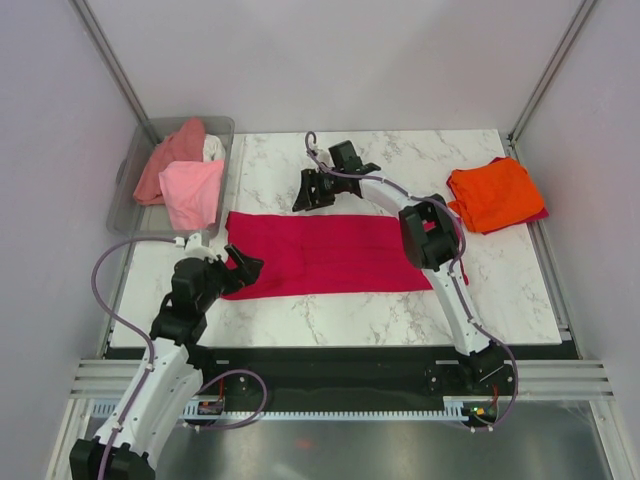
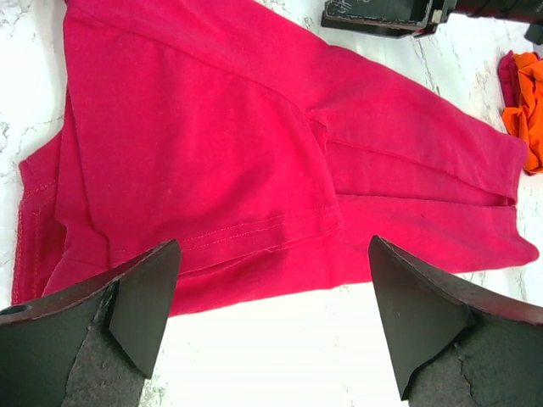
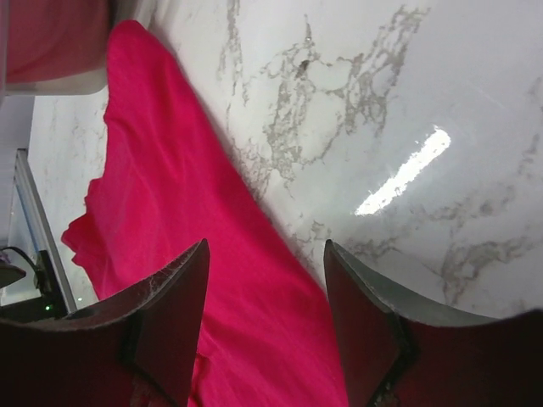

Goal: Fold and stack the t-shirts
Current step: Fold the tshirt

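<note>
Well, from the top: the orange tee (image 1: 493,192) sits folded at the table's (image 1: 400,310) far right, the red tee (image 1: 330,255) lies mid-table as a long flat band, sides apparently tucked in, and a few pinkish tees (image 1: 190,190) sit crumpled in the bin (image 1: 122,198). Left wrist: left pincer (image 2: 271,254) spread wide, empty, above the band's end. Right wrist: right pincer (image 3: 265,254) part open and closing, over the far edge. I'd say crosswise folds, stacking and the bin lot are left to do.
</note>
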Controlling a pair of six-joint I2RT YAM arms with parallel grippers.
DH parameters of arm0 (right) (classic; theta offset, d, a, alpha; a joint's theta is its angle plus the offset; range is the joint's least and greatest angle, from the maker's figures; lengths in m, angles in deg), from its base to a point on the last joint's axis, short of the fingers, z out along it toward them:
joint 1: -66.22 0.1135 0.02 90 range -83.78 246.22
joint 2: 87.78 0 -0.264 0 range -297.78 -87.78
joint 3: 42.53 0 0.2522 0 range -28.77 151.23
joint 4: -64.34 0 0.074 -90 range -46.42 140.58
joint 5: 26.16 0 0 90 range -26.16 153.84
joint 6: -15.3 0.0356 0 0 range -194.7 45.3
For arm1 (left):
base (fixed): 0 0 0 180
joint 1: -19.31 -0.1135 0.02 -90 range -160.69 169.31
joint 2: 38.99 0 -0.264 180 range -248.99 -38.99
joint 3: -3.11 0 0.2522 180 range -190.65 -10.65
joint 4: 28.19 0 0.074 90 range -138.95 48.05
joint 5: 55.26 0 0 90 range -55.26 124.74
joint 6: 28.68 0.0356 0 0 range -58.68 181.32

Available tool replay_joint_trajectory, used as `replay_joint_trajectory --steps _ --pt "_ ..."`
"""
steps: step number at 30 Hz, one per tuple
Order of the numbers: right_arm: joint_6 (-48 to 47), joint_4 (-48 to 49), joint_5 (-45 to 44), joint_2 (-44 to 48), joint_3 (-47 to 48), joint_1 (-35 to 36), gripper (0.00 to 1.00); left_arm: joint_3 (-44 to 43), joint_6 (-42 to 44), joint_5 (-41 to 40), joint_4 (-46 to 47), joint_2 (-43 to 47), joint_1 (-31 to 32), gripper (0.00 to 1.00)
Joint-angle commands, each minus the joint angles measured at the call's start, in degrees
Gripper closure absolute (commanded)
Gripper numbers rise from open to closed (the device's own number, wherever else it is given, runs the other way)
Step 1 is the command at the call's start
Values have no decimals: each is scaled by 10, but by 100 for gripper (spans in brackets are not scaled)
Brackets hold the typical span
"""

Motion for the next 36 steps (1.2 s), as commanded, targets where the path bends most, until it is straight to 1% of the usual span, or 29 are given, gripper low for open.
replay_joint_trajectory --steps 1,3,7,10,13,14,16,17,19,20,21,22,24,25,26,29,30,32,33,34,35,36 --pt "-4 1 68 -25 41 8 36 5 33 7 18 11 2 1" --pt "-8 -8 83 -34 52 12 41 3 33 8 15 12 2 1" --pt "-32 -37 90 -43 62 23 41 2 33 8 11 16 2 1" --pt "-52 -68 65 -49 69 32 41 4 33 7 10 22 2 1" --pt "-55 -82 59 -56 79 36 57 6 33 7 8 25 2 1" --pt "-54 -86 52 -58 90 34 69 6 33 7 9 25 2 1" --pt "-47 -85 25 -64 103 30 81 7 33 7 9 26 2 1" --pt "-40 -83 16 -71 124 23 91 7 34 7 9 25 2 1" --pt "-21 -64 0 -79 145 10 100 6 35 5 9 25 2 1" --pt "17 -47 -14 -81 149 -7 100 6 35 4 8 25 2 1" --pt "36 -26 -20 -79 146 -17 100 7 35 1 9 23 2 1" --pt "64 24 -30 -78 142 -27 100 7 35 0 9 23 2 1" --pt "146 89 -73 -67 106 -61 100 8 34 -3 8 23 2 1" --pt "196 144 -118 -63 87 -84 100 9 34 -6 9 20 2 0" --pt "222 160 -143 -64 85 -95 100 10 33 -7 9 18 2 0" --pt "273 191 -207 -74 101 -135 100 13 33 -6 16 12 2 0" --pt "289 197 -247 -75 104 -142 100 14 33 -6 20 8 2 0" --pt "293 221 -274 -83 117 -158 100 17 37 -6 27 1 2 0" --pt "292 221 -287 -86 124 -164 96 17 37 -7 29 -7 2 0" --pt "292 224 -296 -88 132 -168 87 17 37 -7 31 -11 2 0" --pt "291 225 -296 -85 130 -178 61 17 37 -7 36 -14 2 0" --pt "288 228 -294 -81 123 -180 49 17 38 -8 39 -18 2 0"
